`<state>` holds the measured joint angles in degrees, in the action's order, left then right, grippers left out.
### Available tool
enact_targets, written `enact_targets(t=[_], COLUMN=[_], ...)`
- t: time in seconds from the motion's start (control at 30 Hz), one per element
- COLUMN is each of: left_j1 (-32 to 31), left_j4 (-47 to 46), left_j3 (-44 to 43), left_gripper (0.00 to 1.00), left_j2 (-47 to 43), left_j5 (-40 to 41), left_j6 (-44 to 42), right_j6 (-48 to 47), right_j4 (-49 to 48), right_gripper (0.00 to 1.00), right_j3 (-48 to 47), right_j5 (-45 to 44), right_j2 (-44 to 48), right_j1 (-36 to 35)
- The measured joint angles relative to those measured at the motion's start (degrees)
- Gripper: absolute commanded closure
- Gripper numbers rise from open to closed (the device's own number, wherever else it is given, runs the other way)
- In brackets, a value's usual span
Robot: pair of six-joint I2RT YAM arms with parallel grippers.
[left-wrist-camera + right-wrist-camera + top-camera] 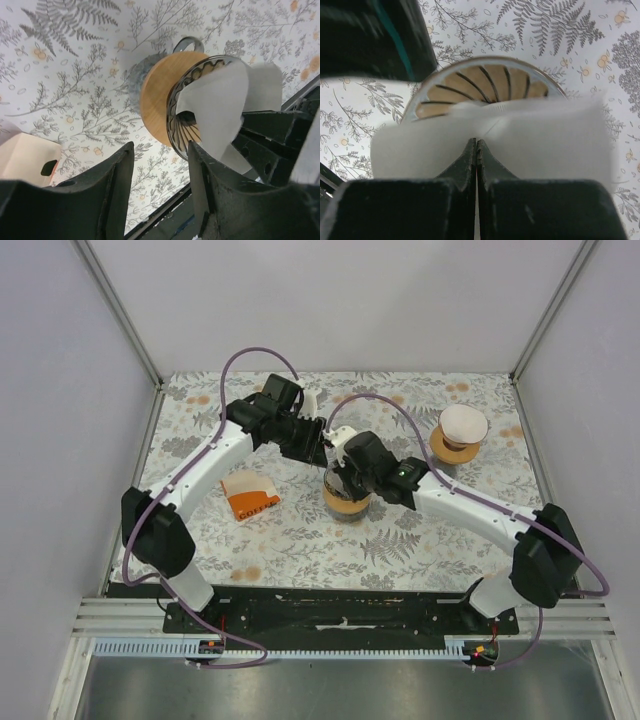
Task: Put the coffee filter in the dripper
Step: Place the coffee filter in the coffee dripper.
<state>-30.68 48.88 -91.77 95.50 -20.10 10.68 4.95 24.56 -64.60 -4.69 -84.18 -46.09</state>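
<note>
The dripper (347, 503), an orange-brown ring round a ribbed funnel, stands mid-table. The left wrist view has the dripper (159, 97) on its side. The white coffee filter (220, 100) lies partly inside the funnel, one edge sticking out. My right gripper (346, 468) hovers just over it, shut on the coffee filter (545, 142), and its black fingers (270, 125) show beside the paper. In the right wrist view the gripper (476, 142) pinches the paper above the dripper (470, 85). My left gripper (312, 447) sits just left of the dripper, open (161, 150) with nothing between its fingers.
An orange-and-white paper packet (250, 495) lies left of the dripper; its corner (25, 155) shows in the left wrist view. A white rounded piece on an orange ring (462, 428) stands at the back right. White walls close the table on three sides.
</note>
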Motion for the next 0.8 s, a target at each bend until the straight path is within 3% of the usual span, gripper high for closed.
enact_targets(t=[0.3,0.8], left_j1=[2.4,4.8], left_j4=[0.7,0.6], left_j3=[2.8,2.7], left_gripper=[0.43,0.43], left_j2=[0.4,0.5], left_j5=[1.8,-0.3], left_j6=[2.0,2.8], right_j6=[-1.7,-1.5], right_j4=[4.6,6.0], right_gripper=[1.0,1.0], right_j3=[-8.6,-9.3], right_j5=[-3.0,-4.4], right_j2=[-9.2,-10.2], right_j1=[-2.7,-4.1])
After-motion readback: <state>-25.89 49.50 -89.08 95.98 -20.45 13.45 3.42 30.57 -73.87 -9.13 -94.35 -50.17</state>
